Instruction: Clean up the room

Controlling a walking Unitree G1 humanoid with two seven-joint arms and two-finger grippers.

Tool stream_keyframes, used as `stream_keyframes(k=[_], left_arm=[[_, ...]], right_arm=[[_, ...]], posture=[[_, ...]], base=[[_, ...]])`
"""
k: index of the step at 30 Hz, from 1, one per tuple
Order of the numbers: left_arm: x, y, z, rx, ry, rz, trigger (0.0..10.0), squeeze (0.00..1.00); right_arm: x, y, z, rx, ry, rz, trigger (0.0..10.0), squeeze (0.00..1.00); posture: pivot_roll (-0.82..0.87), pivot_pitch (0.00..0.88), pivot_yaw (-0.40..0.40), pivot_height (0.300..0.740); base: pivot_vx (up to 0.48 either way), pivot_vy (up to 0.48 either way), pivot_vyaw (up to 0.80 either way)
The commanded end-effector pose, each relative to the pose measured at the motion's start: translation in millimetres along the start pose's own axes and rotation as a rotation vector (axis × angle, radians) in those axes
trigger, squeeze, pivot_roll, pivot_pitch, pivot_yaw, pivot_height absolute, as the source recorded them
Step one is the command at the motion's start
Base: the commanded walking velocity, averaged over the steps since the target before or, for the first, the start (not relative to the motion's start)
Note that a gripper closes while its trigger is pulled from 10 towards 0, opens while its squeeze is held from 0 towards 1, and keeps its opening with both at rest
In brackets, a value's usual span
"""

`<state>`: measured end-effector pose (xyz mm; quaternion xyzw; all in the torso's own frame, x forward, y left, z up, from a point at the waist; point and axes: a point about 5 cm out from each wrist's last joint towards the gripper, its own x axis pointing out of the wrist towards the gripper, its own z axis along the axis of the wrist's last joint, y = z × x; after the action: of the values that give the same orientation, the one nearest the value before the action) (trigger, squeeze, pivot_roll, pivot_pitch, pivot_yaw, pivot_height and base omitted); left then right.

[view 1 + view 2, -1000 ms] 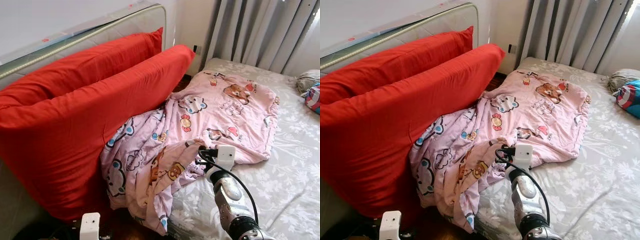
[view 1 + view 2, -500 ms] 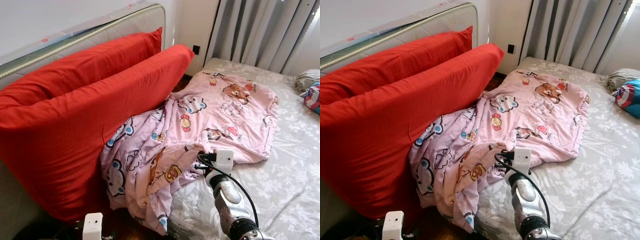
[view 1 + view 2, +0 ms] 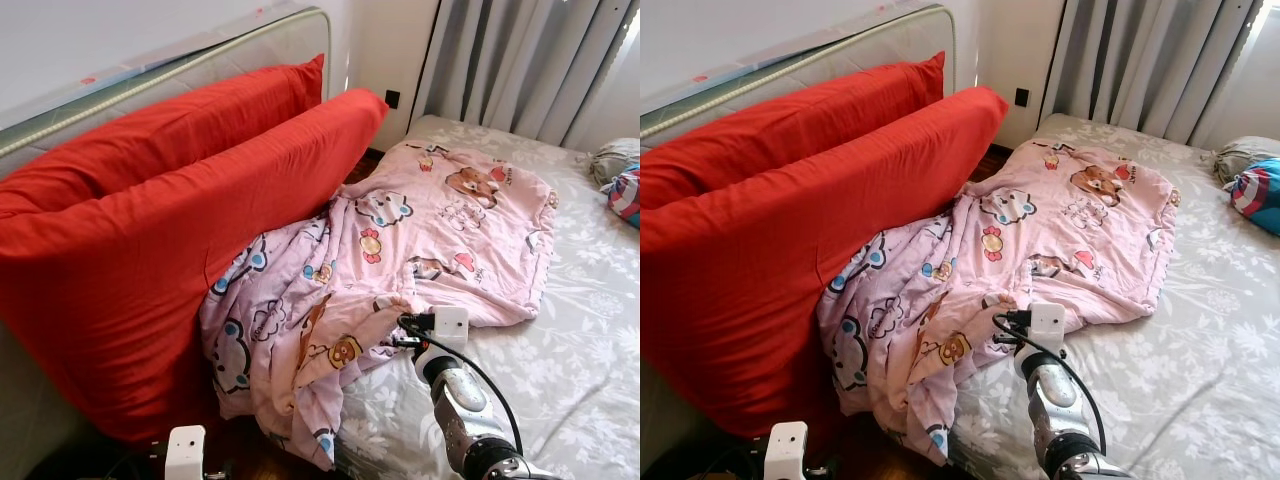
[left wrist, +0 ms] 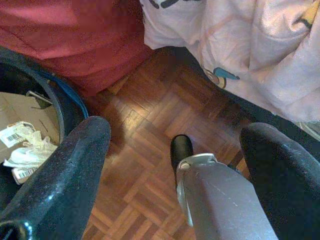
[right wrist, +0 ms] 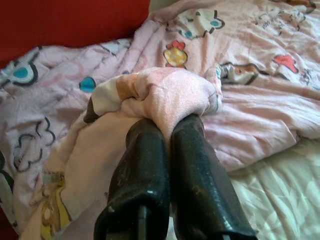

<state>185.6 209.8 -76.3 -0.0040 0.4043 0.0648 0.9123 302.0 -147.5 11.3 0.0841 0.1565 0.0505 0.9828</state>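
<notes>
Pinching a fold of the pink cartoon-print blanket, the right gripper has its two black fingers pressed together with the cloth bunched between their tips. The blanket lies spread over the grey floral bed; its near edge spills off the bed's side toward the wooden floor. A folded red cushion leans against the upright mattress beside the bed, and the blanket's edge touches the cushion. The left gripper hangs low beside the bed above the floor, fingers spread wide and holding nothing, near a dark bin containing crumpled wrappers. Grey curtains hang beyond the bed's far end.
</notes>
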Motion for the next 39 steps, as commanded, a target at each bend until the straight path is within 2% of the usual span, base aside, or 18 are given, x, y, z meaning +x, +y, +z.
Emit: stream_keyframes(k=[1, 21, 29, 35, 39], left_arm=[[-1.8, 4.2, -6, 0.005, 0.021, 0.007, 10.0, 0.0], [-2.2, 6.4, -6, -0.002, 0.019, 0.01, 10.0, 0.0], [-2.3, 6.7, -7, -0.002, 0.019, 0.008, 10.0, 0.0], [-2.3, 7.3, -6, 0.001, 0.017, 0.006, 10.0, 0.0], [-2.3, 7.6, -6, 0.001, 0.016, 0.006, 10.0, 0.0]], right_arm=[[-2.0, -2.5, -4, -0.003, 0.021, -0.007, 10.0, 0.0], [0.7, 0.9, 1, -0.01, -0.005, -0.007, 10.0, 0.0], [2.5, -0.9, 8, -0.019, -0.047, -0.057, 10.0, 0.0], [4.4, -12.1, 42, -0.043, -0.245, -0.162, 10.0, 0.0], [2.6, -15.3, 51, -0.049, -0.302, -0.213, 10.0, 0.0]], posture=[[0.02, 0.049, -0.036, 0.74], [0.02, 0.036, -0.032, 0.74], [0.02, 0.032, -0.03, 0.74], [0.02, 0.036, -0.03, 0.74], [0.02, 0.04, -0.03, 0.74]], base=[[-0.259, 0.0, 0.0], [-0.261, 0.0, 0.0], [-0.261, 0.0, 0.0], [-0.261, 0.0, 0.0], [-0.264, 0.0, 0.0]])
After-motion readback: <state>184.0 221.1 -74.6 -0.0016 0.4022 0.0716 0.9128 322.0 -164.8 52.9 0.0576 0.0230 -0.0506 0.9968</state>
